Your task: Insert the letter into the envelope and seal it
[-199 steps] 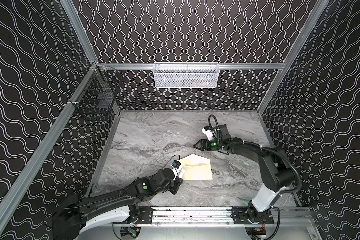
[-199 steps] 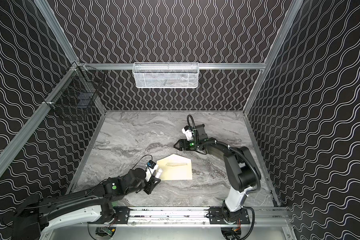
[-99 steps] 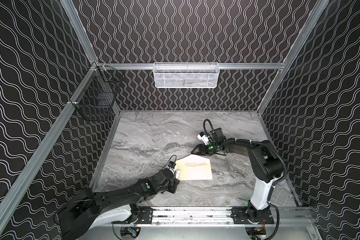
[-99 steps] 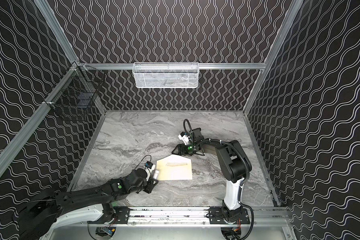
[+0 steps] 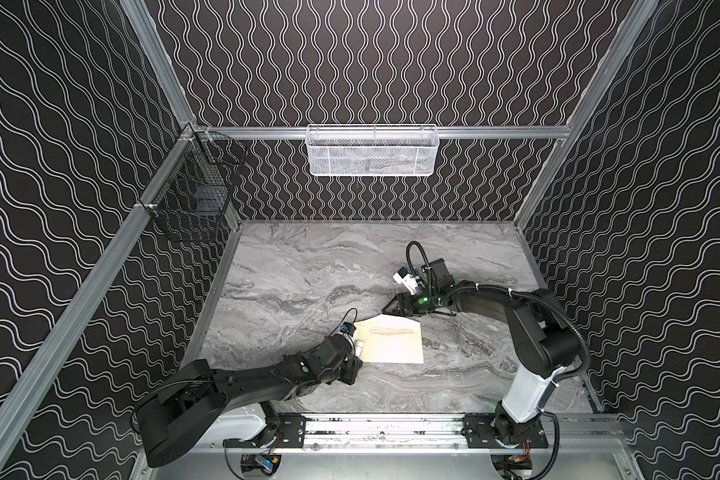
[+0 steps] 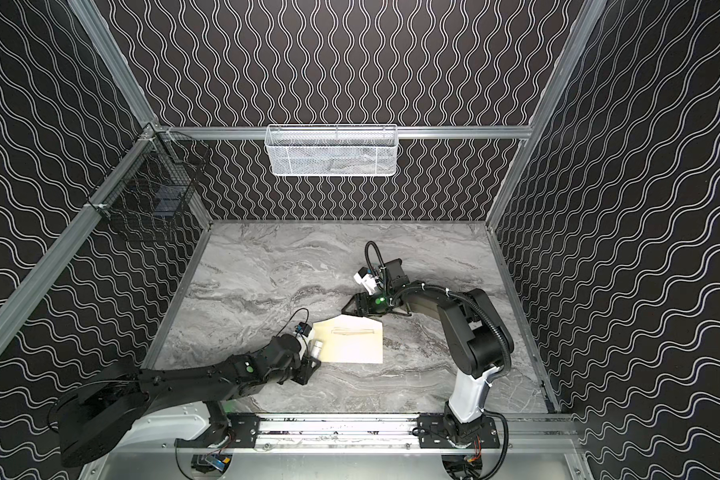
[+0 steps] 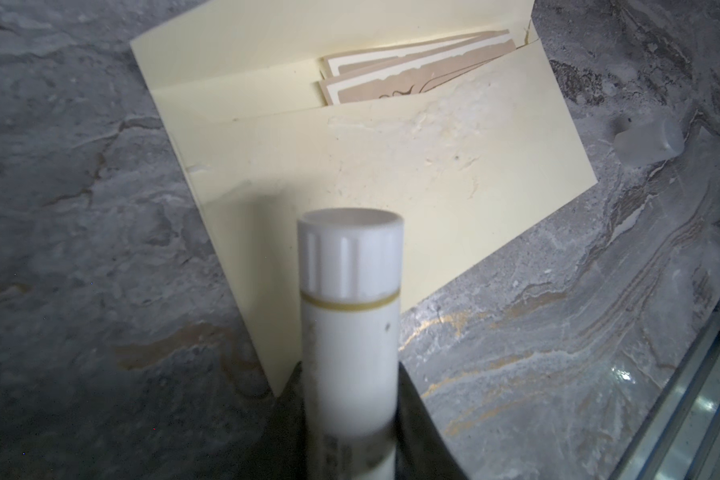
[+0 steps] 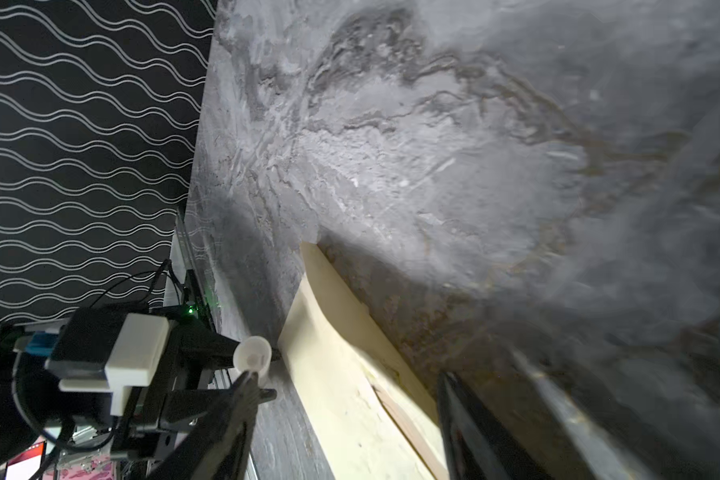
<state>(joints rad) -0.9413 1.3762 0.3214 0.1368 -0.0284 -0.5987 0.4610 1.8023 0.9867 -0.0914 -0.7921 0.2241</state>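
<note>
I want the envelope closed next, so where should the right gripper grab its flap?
Pinch the flap at its pointed tip, coming from the far side, where the right gripper sits. The envelope lies open with that tip pointing away from the glue stick in the left gripper.

Matt paper envelope (image 7: pixel 391 187); smooth plastic stick (image 7: pixel 350 332).

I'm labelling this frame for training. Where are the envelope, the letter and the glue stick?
the envelope (image 7: pixel 391 174): left wrist view, on its cream front panel.
the letter (image 7: pixel 412 81): left wrist view, on its tan edge showing in the envelope's mouth.
the glue stick (image 7: pixel 350 345): left wrist view, on its white barrel.
</note>
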